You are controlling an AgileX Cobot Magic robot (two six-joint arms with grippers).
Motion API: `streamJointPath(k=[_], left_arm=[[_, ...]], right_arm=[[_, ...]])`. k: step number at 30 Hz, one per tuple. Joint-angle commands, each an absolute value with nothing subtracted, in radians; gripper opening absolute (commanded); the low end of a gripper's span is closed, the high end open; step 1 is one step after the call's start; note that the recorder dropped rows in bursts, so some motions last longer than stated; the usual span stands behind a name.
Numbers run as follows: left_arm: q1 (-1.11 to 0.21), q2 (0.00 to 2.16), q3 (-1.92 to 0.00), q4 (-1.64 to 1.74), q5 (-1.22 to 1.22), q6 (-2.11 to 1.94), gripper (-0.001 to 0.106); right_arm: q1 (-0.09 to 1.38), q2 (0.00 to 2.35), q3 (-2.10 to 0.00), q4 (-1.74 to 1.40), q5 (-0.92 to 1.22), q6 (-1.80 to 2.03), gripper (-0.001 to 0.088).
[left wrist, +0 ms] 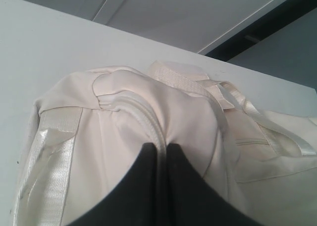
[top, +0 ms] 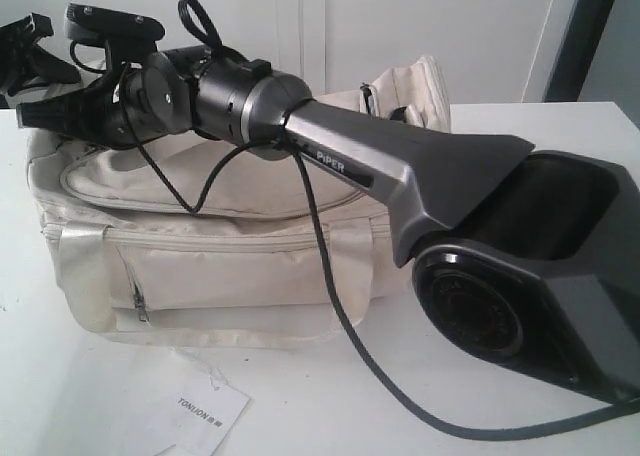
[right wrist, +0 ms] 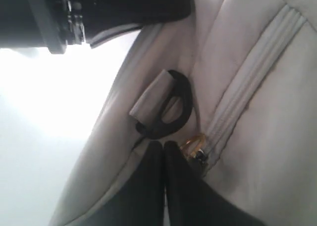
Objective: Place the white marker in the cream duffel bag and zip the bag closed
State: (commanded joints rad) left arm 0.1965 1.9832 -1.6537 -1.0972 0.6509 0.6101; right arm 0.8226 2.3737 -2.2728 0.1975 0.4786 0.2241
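Along the far edge of the worktop (top: 300,406), toward its left side, the cream duffel bag (top: 230,266) is sitting on its base with its front pocket zip (top: 220,241) facing the near edge. A white paper tag (top: 205,416) is lying flat on the worktop just in front of the bag, close to the near edge. The right arm (top: 400,166) is stretching from the right side of the worktop across the top of the bag, with a black cable (top: 340,326) hanging from it down over the bag's front. The left tool (left wrist: 158,147) is pressing down on one end of the bag, its two dark fingers closed and pinching a raised cream ridge of the top fabric between them, with a shiny webbing handle (left wrist: 54,171) running down the side beside it. The right tool (right wrist: 163,145) is resting against the bag with its fingers squeezed together. A gold zip pull (right wrist: 190,145) is sitting just beside its tips at the end of the top zip (right wrist: 247,82). Whether the fingers are catching that pull I cannot tell. A black strap ring (right wrist: 184,104) is hanging just beyond.
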Motion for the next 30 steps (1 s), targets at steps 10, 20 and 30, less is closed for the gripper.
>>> streamJointPath(k=[10, 20, 30], left_arm=[[0.196, 1.983, -1.654, -1.095, 0.649, 0.610, 0.000], [0.196, 1.983, -1.654, -1.095, 0.656, 0.610, 0.000], [0.196, 1.983, -1.654, -1.091, 0.658, 0.610, 0.000]], right_arm=[[0.815, 2.366, -2.273, 0.319, 0.531, 0.163, 0.0081], [0.817, 2.372, -2.273, 0.378, 0.572, -0.780, 0.0533], [0.815, 2.435, -2.293, 0.365, 0.492, -0.763, 0.0533]])
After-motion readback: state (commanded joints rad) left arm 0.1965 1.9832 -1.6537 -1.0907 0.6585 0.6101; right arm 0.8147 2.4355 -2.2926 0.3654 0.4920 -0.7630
